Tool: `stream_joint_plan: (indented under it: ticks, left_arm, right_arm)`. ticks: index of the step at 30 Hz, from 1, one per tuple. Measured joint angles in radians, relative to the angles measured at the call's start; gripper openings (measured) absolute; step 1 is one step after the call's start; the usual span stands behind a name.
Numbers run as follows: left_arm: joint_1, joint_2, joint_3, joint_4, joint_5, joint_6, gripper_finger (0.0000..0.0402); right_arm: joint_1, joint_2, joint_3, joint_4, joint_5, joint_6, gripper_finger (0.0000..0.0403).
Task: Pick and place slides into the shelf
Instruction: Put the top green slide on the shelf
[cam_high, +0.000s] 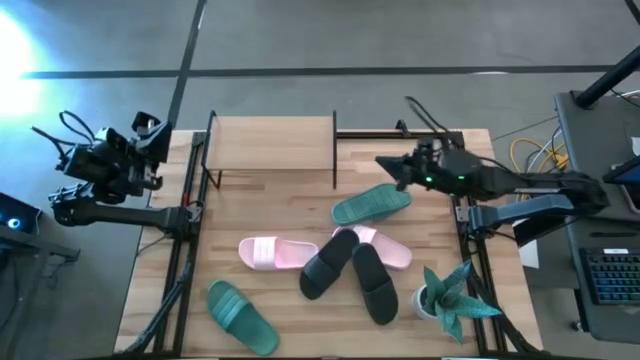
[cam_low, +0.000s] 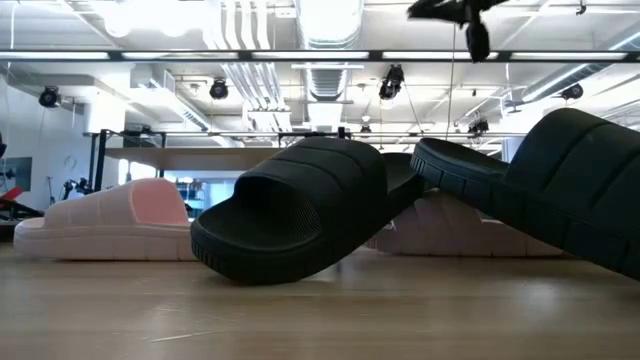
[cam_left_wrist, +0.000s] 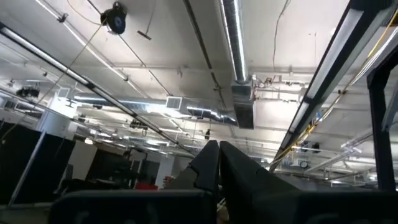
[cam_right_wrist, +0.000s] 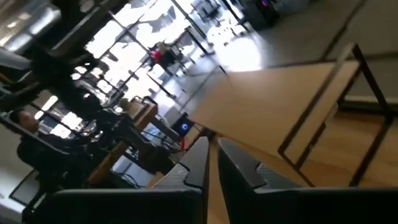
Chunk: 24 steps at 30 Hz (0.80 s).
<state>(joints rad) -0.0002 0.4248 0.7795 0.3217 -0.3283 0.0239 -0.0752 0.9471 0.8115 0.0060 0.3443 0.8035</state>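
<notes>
high view: the right gripper (cam_high: 388, 166), its two dark fingers drawn together on nothing as the right wrist view shows, is held just off the right end of the low shelf with the light wooden top board and thin black frame (cam_high: 270, 145). the nearest green rubber slide with a wide ribbed strap (cam_high: 371, 204) is found in front of that shelf's right end, just below the gripper and a little toward the table's near edge; its long axis is seen to run slantwise, one end pointing toward the gripper. the pale pink pair (cam_high: 275, 252) and the black pair (cam_high: 352, 268) are piled further forward of the shelf, and the second green slide (cam_high: 241, 317) well off from it. the left gripper (cam_high: 150, 135), fingers together, is parked beyond the shelf's left end. the right arm is judged nearer; nothing is seen placed on the shelf's top board.
</notes>
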Motion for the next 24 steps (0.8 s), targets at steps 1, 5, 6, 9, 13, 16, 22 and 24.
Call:
stream_joint_plan:
  ticks: [1, 5, 6, 9, 13, 16, 22, 24]
  left_arm:
    - [0.000, 0.001, 0.000, -0.010, -0.003, 0.002, 0.0000]
    - [0.000, 0.002, 0.000, -0.176, -0.094, 0.039, 0.0000]
    - [0.000, 0.003, 0.000, -0.241, -0.137, 0.024, 0.0000]
    - [0.000, 0.014, 0.000, -0.449, -0.226, -0.084, 0.0000]
    - [0.000, 0.038, 0.000, -0.695, -0.224, -0.237, 0.0000]
    - [0.000, 0.064, 0.000, -0.791, -0.223, -0.357, 0.0000]
    - [0.000, 0.110, 0.000, -0.814, -0.213, -0.463, 0.0000]
    - [0.000, 0.121, 0.000, -0.814, -0.212, -0.463, 0.0000]
  right_arm:
    - [-0.003, 0.026, 0.015, -0.027, 0.000, 0.030, 0.0035]
    - [-0.011, 0.118, 0.124, -0.273, -0.002, 0.101, 0.0084]
    - [-0.014, 0.141, 0.160, -0.360, -0.002, 0.115, 0.0099]
    - [-0.024, 0.205, 0.273, -0.585, -0.003, 0.121, 0.0143]
    - [-0.027, 0.279, 0.410, -0.858, -0.004, 0.171, 0.0189]
    - [-0.040, 0.314, 0.470, -1.124, -0.048, 0.312, 0.0207]
    - [-0.055, 0.271, 0.413, -1.377, -0.150, 0.495, 0.0212]
    - [-0.054, 0.225, 0.363, -1.340, -0.186, 0.540, 0.0212]
